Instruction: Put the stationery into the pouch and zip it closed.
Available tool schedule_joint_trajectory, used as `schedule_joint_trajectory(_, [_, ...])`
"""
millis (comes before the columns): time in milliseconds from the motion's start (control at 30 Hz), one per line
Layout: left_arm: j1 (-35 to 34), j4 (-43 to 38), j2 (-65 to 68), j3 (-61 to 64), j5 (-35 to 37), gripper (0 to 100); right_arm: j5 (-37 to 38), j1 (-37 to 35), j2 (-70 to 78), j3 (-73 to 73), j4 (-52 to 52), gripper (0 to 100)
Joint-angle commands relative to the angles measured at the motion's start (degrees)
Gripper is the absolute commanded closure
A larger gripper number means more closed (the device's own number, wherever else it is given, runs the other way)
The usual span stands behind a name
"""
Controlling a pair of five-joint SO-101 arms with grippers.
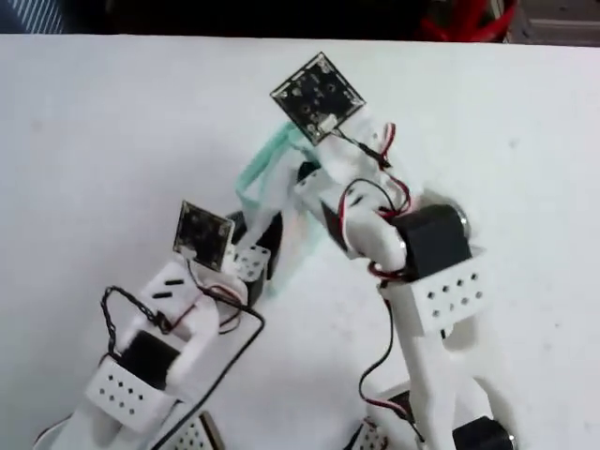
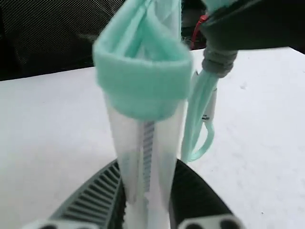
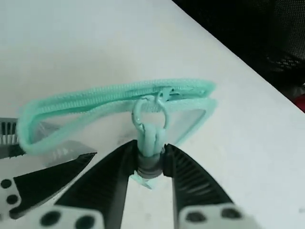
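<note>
**Two-arm hold on the pouch, seen from above the white table (image 1: 94,141).** A clear plastic pouch (image 1: 258,173) edged in mint-green fabric lies between the two arms near the middle of the table. In the high view the left arm stands at the pouch's lower-left side and the right arm at its right side.

**Left gripper (image 2: 147,164).** Its two black ribbed fingers (image 2: 100,188) are pressed against one narrow end of the pouch, one on each flat face. The clear body rises straight out of the jaws. The mint-green fabric band at the pouch's other end stands farthest from them.

**Right gripper (image 3: 148,151).** It is clenched on the pouch's pull tag, which is a mint-green cord loop (image 3: 150,136) passing through a grey bead (image 2: 219,59). The bead sits right at the fingertips. From there the cord runs to the slider (image 3: 163,93) of the mint-green zipper (image 3: 95,98), which follows the pouch's long edge. The slider lies toward the end of the pouch away from the left gripper.

**Not resolved.** It cannot be told whether the zipper teeth are fully joined, whether any stationery lies inside the pouch, or whether the pouch touches the table.
</note>
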Motion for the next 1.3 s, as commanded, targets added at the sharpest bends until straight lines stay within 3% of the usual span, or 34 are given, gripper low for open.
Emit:
schedule_joint_trajectory(0, [0.1,-1.5,-1.0,-3.2,-0.7,98,-2.8,-4.4,-1.2,-5.2,5.8,97.9])
schedule_joint_trajectory(433, [0.1,-1.6,-1.0,-2.3,-0.8,98,-2.8,-19.4,5.1,-15.2,16.1,97.9])
schedule_joint_trajectory(600, [0.0,-1.6,-1.0,-2.4,-0.9,98,-2.3,-18.4,5.2,-15.0,16.1,97.9])
schedule_joint_trajectory(733, [-0.7,-1.0,-2.2,-4.1,-0.7,97,-1.1,-11.8,5.2,-15.4,16.1,97.9])
schedule_joint_trajectory(900, [-2.4,3.2,-11.7,-4.1,1.1,84,-0.8,-5.1,5.7,-13.5,16.1,97.9])
schedule_joint_trajectory(1067, [-2.2,3.4,-19.4,-4.4,3.1,87,-0.8,-4.4,5.8,-11.0,16.1,97.9])
schedule_joint_trajectory(1267, [0.0,1.8,-18.1,-5.3,3.0,88,-0.8,-4.5,5.8,-10.5,16.1,97.9])
